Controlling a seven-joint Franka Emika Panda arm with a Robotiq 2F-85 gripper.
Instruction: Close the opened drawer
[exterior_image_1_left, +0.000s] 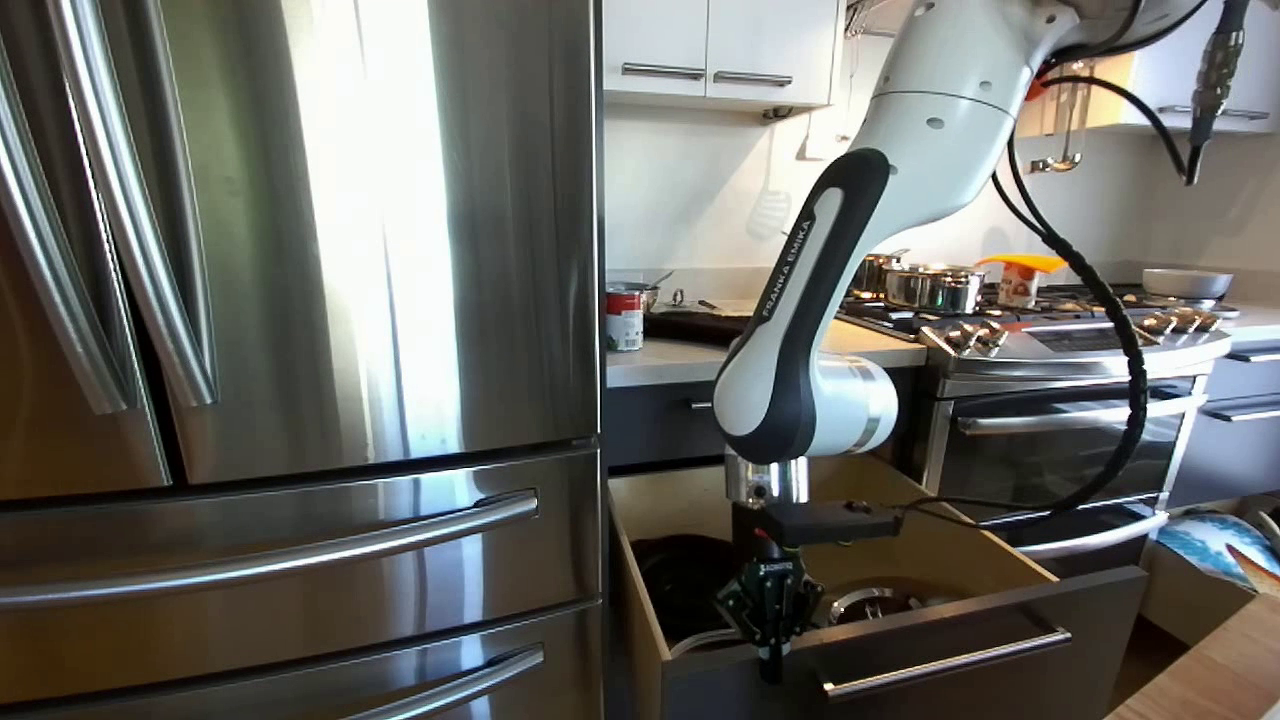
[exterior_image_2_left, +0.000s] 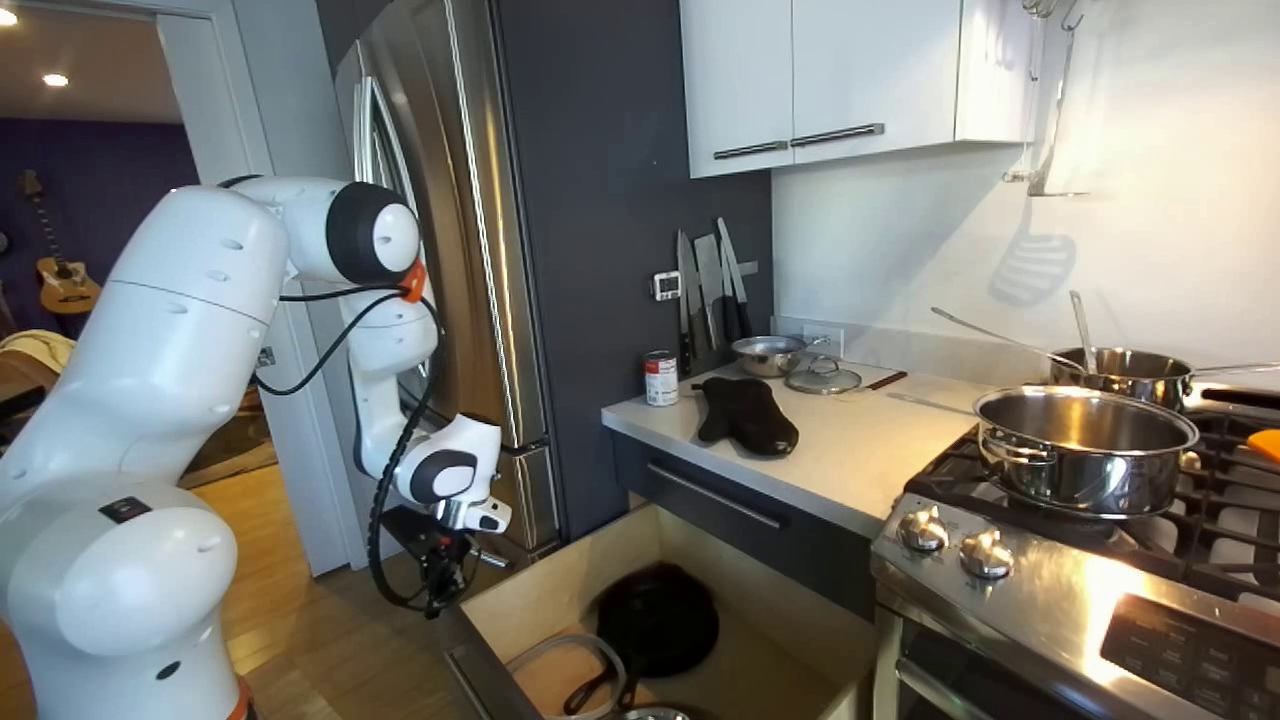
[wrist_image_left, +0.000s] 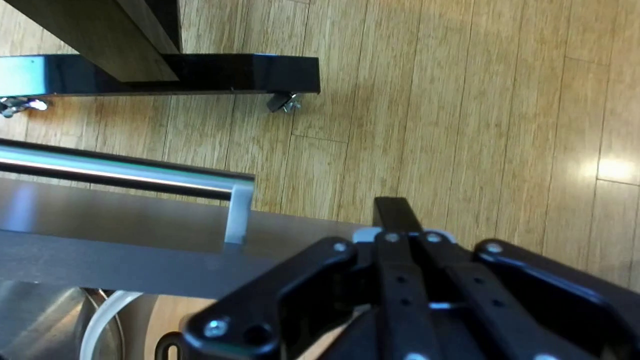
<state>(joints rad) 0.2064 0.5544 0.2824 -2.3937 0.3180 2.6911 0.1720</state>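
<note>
Wood flr (wrist_image_left: 450, 125) below; drawer (exterior_image_1_left: 980, 690) out, front just beside gripper (exterior_image_1_left: 770, 665), jaws tog.

The pale-sided drawer (exterior_image_1_left: 940, 640) with dark-grey front and steel bar handle (exterior_image_1_left: 945, 663) juts open past the counter's front edge (exterior_image_2_left: 740, 474).

In wrist view I'm seeing room over pale floorboards (wrist_image_left: 450, 75) at one o'clock, a silvery steel bar handle (wrist_image_left: 115, 170) blocking nine.
</note>
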